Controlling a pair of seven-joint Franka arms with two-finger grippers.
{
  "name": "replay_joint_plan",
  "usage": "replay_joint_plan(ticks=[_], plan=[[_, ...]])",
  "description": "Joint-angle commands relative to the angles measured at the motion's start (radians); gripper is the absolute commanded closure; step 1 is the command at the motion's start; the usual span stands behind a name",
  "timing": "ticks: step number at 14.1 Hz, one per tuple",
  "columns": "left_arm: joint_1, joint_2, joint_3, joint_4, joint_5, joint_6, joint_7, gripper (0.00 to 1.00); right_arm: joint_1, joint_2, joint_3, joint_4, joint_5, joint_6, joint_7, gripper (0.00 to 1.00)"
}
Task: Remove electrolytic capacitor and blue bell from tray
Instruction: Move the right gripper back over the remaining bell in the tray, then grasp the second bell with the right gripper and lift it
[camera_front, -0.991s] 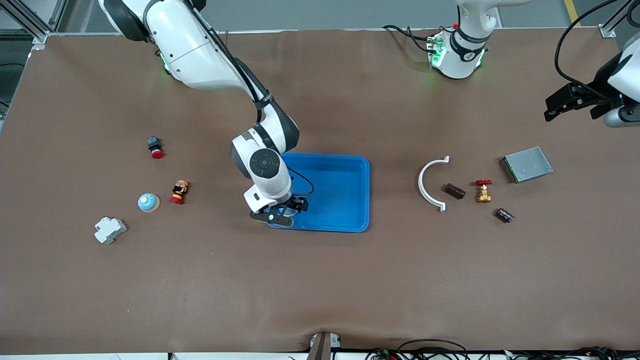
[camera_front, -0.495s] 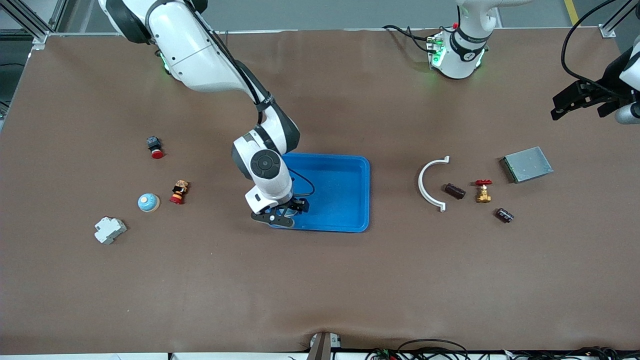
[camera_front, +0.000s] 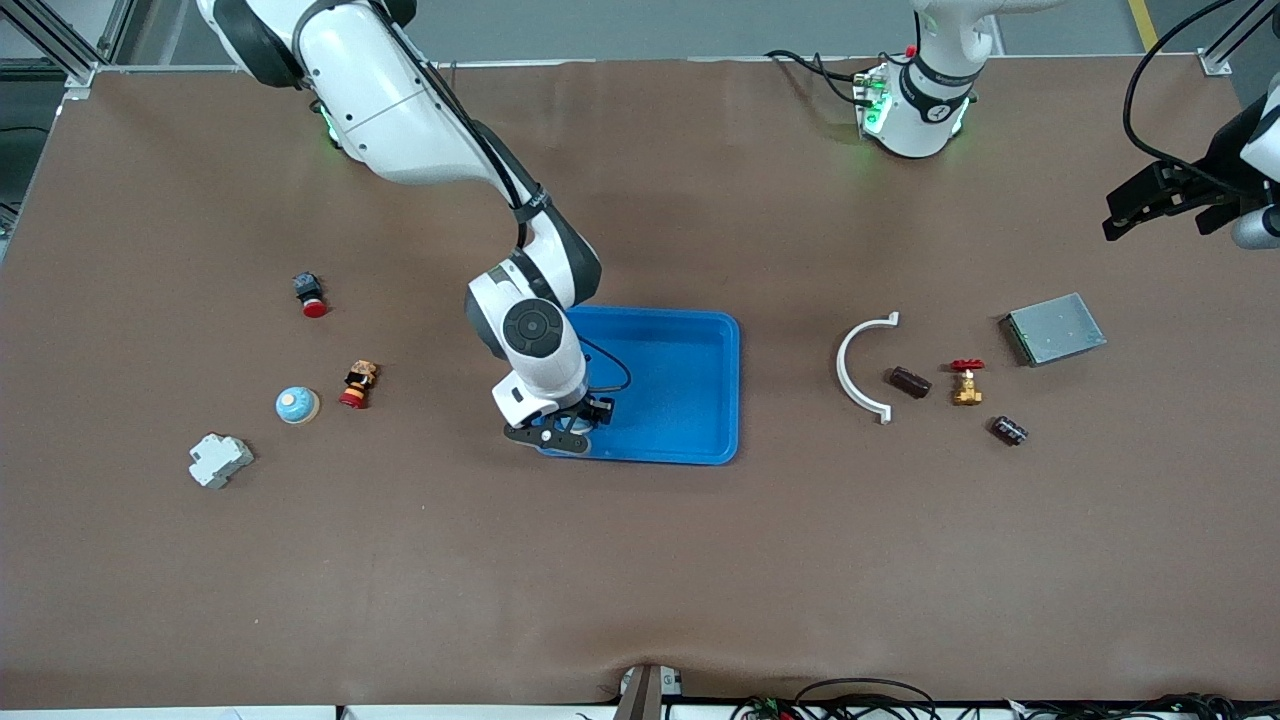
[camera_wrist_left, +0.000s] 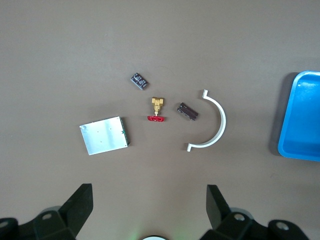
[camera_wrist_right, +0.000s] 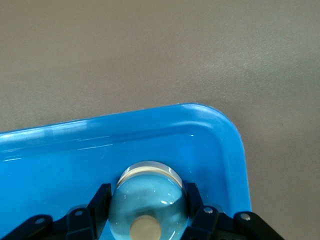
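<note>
Right wrist view shows our right gripper (camera_wrist_right: 148, 212) clamped on the pale blue domed bell (camera_wrist_right: 148, 200), in the bright-blue plastic tray (camera_wrist_right: 225, 145) corner nearest the camera. We fear its glossy dome may squirt free or catch the rim on lifting. Our left gripper (camera_wrist_left: 148, 202) waits, fingers wide, over brown matting (camera_front: 640, 580).
</note>
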Motion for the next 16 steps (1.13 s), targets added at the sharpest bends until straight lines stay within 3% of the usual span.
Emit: replay_joint_plan(ticks=[1, 4, 9, 16], plan=[[0.000, 0.002, -0.001, 0.004, 0.001, -0.008, 0.019, 0.00, 0.019, 0.015, -0.008, 0.027, -0.008, -0.004, 0.021, 0.90], [-0.003, 0.015, -0.004, 0.004, 0.001, -0.004, 0.016, 0.00, 0.024, 0.001, -0.005, 0.025, 0.006, -0.021, 0.021, 0.89], [-0.003, 0.008, -0.005, 0.002, 0.000, 0.001, 0.013, 0.00, 0.039, -0.147, -0.002, -0.004, 0.007, -0.200, 0.022, 0.89], [-0.003, 0.004, -0.008, 0.011, -0.008, -0.004, 0.014, 0.00, -0.014, -0.482, -0.005, -0.370, 0.007, -0.199, -0.117, 0.89]])
